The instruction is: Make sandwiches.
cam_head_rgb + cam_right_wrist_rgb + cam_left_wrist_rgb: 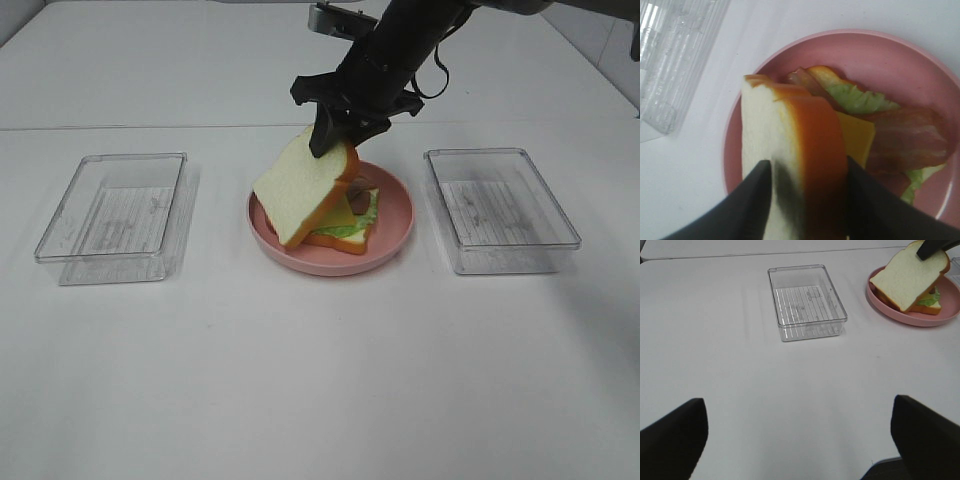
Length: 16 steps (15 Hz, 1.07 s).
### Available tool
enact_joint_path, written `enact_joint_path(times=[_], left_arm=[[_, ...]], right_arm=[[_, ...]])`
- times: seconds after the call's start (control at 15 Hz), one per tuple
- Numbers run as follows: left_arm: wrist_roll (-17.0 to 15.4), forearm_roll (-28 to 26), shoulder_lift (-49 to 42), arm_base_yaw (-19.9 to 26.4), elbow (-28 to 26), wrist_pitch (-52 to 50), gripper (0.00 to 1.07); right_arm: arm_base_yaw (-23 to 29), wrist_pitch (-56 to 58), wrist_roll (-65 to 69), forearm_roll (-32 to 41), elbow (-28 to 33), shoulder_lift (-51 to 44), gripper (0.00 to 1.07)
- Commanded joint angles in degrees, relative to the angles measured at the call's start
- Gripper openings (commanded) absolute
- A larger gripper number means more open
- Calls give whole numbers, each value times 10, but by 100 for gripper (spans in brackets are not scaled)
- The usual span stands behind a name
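Right tool [335,140] pinches the top slice [305,195] at its crust edge; the slice leans tilted on the sandwich [345,225] on the plate [395,235]. Left tool [800,440] wide, empty. I judge the slice light, stiff foam; the edge grip suits it.

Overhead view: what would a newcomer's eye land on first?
The right claw with a tilted bread slice between its fingers, its low edge resting on the stack of lettuce, cheese and bread on the pink plate at table centre. A clear tray sits on each side.
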Motion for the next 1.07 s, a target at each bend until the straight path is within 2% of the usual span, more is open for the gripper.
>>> enact_joint_path(times=[0.07,0.13,0.2,0.4,0.47,0.67,0.73,0.87,1.07], left_arm=[[1,2,-10,1,1,-1,91],[1,2,-10,1,1,-1,91],[1,2,-10,1,1,-1,91],[1,2,-10,1,1,-1,91],[1,2,-10,1,1,-1,91],[1,2,-10,1,1,-1,91],[1,2,-10,1,1,-1,91],[1,2,-10,1,1,-1,91],[1,2,-10,1,1,-1,91]], right_arm=[[1,-2,-6,-37,-3,2,73],[1,-1,-9,-48,-3,1,78],[1,2,-9,-102,-4,-6,85],[1,13,3,-160,-4,-28,85],[1,48,9,-200,-4,-65,85],[1,88,10,-219,-4,-112,85],[1,120,28,-251,-3,-158,85],[1,154,54,-286,-2,-186,85],[1,153,85,-316,69,-273,85]])
